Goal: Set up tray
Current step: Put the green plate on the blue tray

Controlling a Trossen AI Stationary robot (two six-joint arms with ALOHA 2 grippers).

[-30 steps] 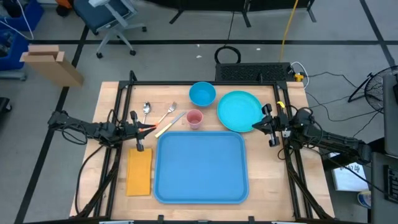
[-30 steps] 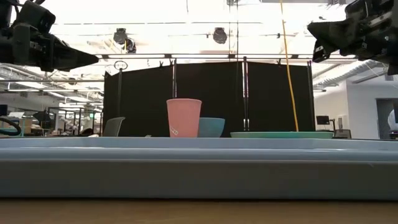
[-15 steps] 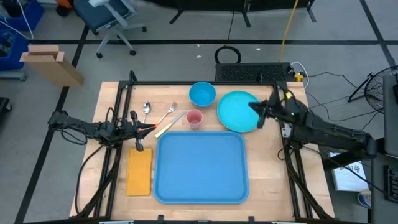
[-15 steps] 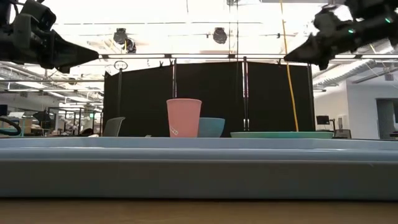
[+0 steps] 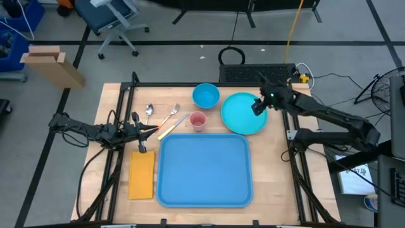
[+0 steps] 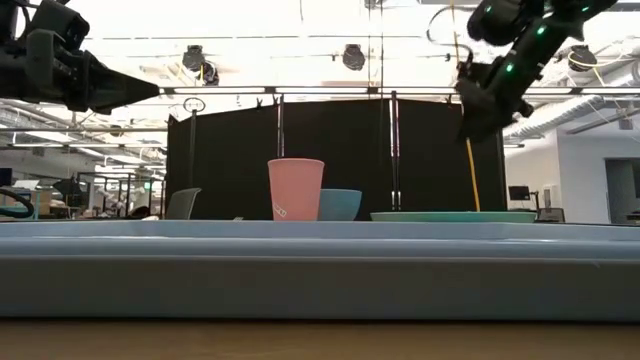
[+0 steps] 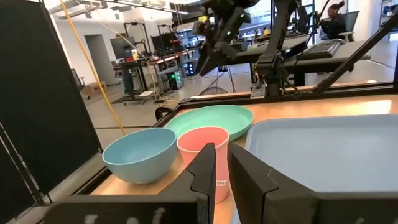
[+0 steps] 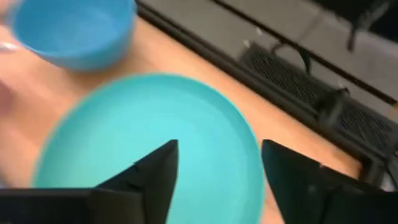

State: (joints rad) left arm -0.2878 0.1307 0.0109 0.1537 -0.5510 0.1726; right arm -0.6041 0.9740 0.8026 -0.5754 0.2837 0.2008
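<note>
The light-blue tray [image 5: 204, 170] lies flat at the middle of the table. Behind it stand a pink cup [image 5: 197, 120], a blue bowl [image 5: 205, 95] and a round teal plate [image 5: 240, 114], each resting on its base. My right gripper [image 5: 258, 106] hangs above the plate's right part, tipped downward and open; its two fingers frame the plate [image 8: 149, 124] in the right wrist view without touching it. My left gripper [image 5: 154, 131] hovers shut at the tray's far left corner, pointing toward the cup [image 7: 200, 146], and is also visible in the low view [image 6: 150, 95].
A yellow napkin [image 5: 142, 174] lies left of the tray, under my left arm. A spoon [image 5: 149, 113], a fork [image 5: 171, 115] and a pale knife [image 5: 172, 126] lie behind it. Bare wood shows right of the tray [image 5: 272, 171].
My right gripper has swung from the table's right edge toward the far side, coming over the teal plate. It has tipped from level to pointing down, and it has opened. My left gripper has kept still.
</note>
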